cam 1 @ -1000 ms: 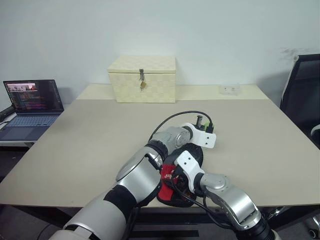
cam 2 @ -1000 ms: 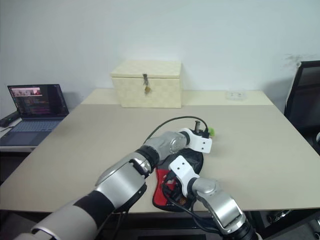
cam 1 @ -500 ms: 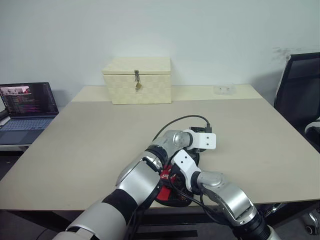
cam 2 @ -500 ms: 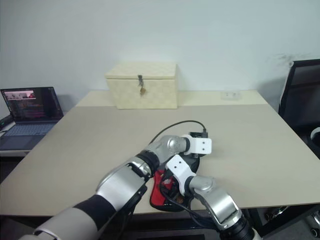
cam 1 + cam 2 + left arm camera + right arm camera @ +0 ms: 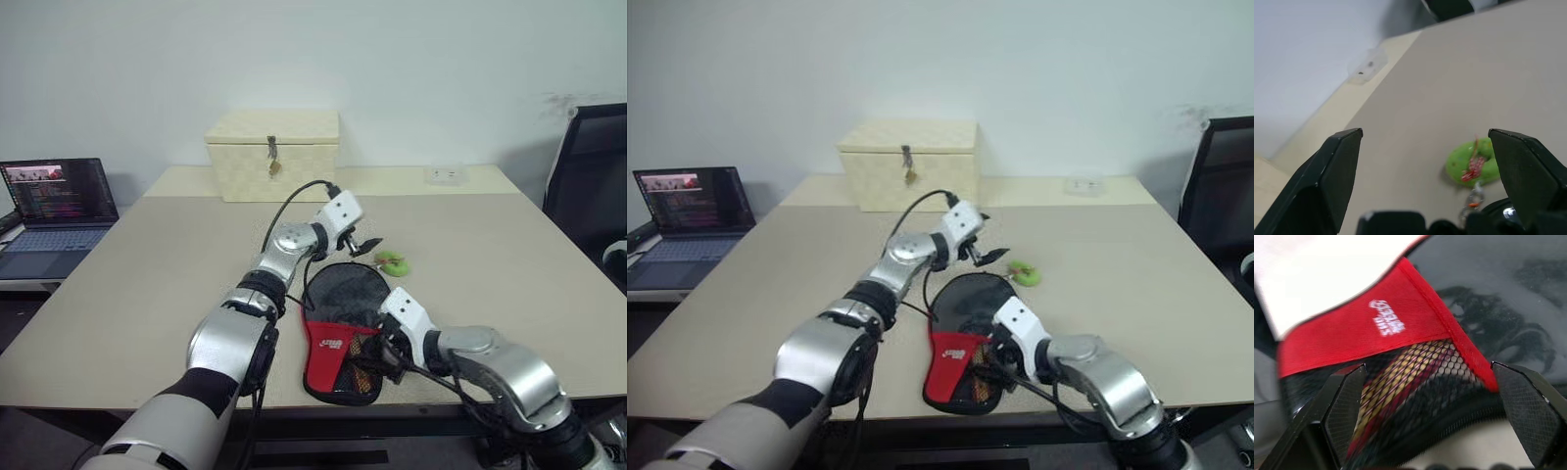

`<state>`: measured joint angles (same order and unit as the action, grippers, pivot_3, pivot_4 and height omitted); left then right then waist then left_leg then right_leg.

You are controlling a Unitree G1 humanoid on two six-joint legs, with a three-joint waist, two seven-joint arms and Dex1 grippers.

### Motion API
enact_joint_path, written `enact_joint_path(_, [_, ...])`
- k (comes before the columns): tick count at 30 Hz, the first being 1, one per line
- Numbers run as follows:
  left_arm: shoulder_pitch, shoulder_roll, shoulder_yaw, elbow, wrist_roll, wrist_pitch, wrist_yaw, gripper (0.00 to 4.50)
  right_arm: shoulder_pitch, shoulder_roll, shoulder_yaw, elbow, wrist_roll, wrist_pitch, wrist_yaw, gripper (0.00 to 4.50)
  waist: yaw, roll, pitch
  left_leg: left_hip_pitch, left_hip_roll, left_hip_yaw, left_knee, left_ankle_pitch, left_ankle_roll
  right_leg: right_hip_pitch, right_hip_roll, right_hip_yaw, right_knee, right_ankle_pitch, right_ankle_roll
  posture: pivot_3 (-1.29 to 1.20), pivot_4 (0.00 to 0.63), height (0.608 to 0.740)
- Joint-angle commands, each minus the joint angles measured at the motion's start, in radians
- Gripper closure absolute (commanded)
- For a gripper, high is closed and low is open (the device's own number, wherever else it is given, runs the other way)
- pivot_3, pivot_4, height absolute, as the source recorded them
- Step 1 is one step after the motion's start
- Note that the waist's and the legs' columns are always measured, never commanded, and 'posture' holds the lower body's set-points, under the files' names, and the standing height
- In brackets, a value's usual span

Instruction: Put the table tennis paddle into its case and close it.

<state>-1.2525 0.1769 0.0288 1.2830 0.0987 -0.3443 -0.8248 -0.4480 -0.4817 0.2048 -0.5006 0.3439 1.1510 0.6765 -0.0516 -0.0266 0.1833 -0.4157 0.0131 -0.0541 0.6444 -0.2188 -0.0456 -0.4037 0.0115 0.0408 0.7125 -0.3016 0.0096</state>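
Closing step apparently finished or nearly so. Case flat near the counter front edge, paddle handle visible through the mesh pocket, green zipper tag at the far end; zip fully run or not, cannot tell. Left pincer spread apart, empty, above the case's round end. Right pincer likewise wide, hovering over the mesh. Next: check the seam, withdraw. Behind: cream latched box, laptop, office chair, white wall.

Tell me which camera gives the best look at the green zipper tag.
The left wrist view: the green zipper tag sits close up on the table between that gripper's open fingers, with its red marking and metal clip visible. The two eye views show it as a small green spot beside the case.
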Motion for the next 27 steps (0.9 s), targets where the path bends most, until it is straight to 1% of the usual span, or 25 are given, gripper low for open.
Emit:
enact_joint_path(1, [0.084,0.027,0.058,-0.074,-0.118,0.065,-0.212,0.01,-0.055,-0.048,-0.124,-0.082,0.108,0.026,0.06,0.0,-0.003,0.0,0.0,0.0,0.0,0.0,0.0,0.0,0.0,0.0,0.0,0.0,0.0,0.0,-0.001,0.0,0.15,0.74])
enact_joint_path(3, [0.131,0.039,0.046,-0.107,-0.128,0.084,-0.269,0.01,-0.065,-0.084,-0.155,-0.087,0.14,0.019,0.08,0.0,-0.004,0.0,0.0,0.0,0.0,0.0,0.0,0.0,0.0,0.0,0.0,0.0,0.0,0.001,-0.002,0.0,0.15,0.74])
enact_joint_path(5, [0.183,0.045,0.044,-0.144,-0.149,0.13,-0.317,0.01,-0.072,-0.153,-0.166,-0.046,0.119,-0.035,0.098,0.0,-0.002,0.0,0.0,0.0,0.0,-0.001,0.0,0.0,0.0,0.0,0.0,-0.001,0.0,0.001,-0.003,0.0,0.15,0.74])
enact_joint_path(8, [0.23,0.05,0.021,-0.164,-0.131,0.146,-0.31,0.01,-0.092,-0.235,-0.101,0.079,-0.003,-0.189,0.08,0.0,0.0,0.0,0.0,-0.001,0.0,0.0,0.0,0.0,0.0,0.0,0.0,0.0,0.0,0.001,-0.002,0.0,0.15,0.74])
enact_joint_path(10, [0.243,0.048,0.013,-0.168,-0.127,0.151,-0.297,0.01,-0.111,-0.252,-0.057,0.15,-0.066,-0.274,0.068,0.0,0.001,0.0,0.0,0.0,0.0,0.0,0.001,0.0,0.0,0.0,0.0,0.0,0.0,0.0,0.0,0.0,0.15,0.74])
enact_joint_path(12, [0.253,0.047,-0.003,-0.167,-0.116,0.147,-0.283,0.01,-0.152,-0.234,-0.024,0.259,-0.134,-0.367,0.04,0.0,0.0,0.0,0.001,0.0,0.0,0.0,0.001,0.0,0.0,0.0,0.0,0.0,0.0,0.0,0.001,0.0,0.15,0.74])
enact_joint_path(16, [0.272,0.035,-0.026,-0.167,-0.107,0.149,-0.264,0.01,-0.277,-0.186,0.074,0.581,-0.301,-0.636,0.005,0.0,-0.005,0.0,0.001,0.0,0.0,0.001,0.001,0.0,0.0,-0.001,0.0,0.002,0.001,0.001,-0.002,0.0,0.15,0.74])
enact_joint_path(20, [0.287,0.035,-0.045,-0.184,-0.103,0.148,-0.266,0.01,-0.376,-0.111,0.118,0.856,-0.41,-0.849,-0.047,0.0,-0.004,0.0,0.001,0.0,0.0,0.001,0.0,0.0,0.0,-0.001,0.0,0.001,0.001,0.002,-0.003,0.0,0.15,0.74])
enact_joint_path(23, [0.294,0.035,-0.05,-0.201,-0.109,0.156,-0.267,0.01,-0.447,-0.058,0.144,1.06,-0.492,-0.98,-0.105,0.0,-0.004,0.0,0.001,0.0,0.0,0.002,0.0,0.0,0.0,-0.001,0.0,0.002,0.0,0.002,-0.003,0.0,0.15,0.74])
enact_joint_path(27, [0.303,0.039,-0.055,-0.224,-0.113,0.166,-0.269,0.01,-0.519,0.004,0.164,1.261,-0.556,-1.108,-0.135,0.0,-0.004,0.0,0.001,0.0,0.0,0.001,0.0,0.0,0.0,-0.001,0.0,0.002,0.0,0.002,-0.003,0.0,0.15,0.74])
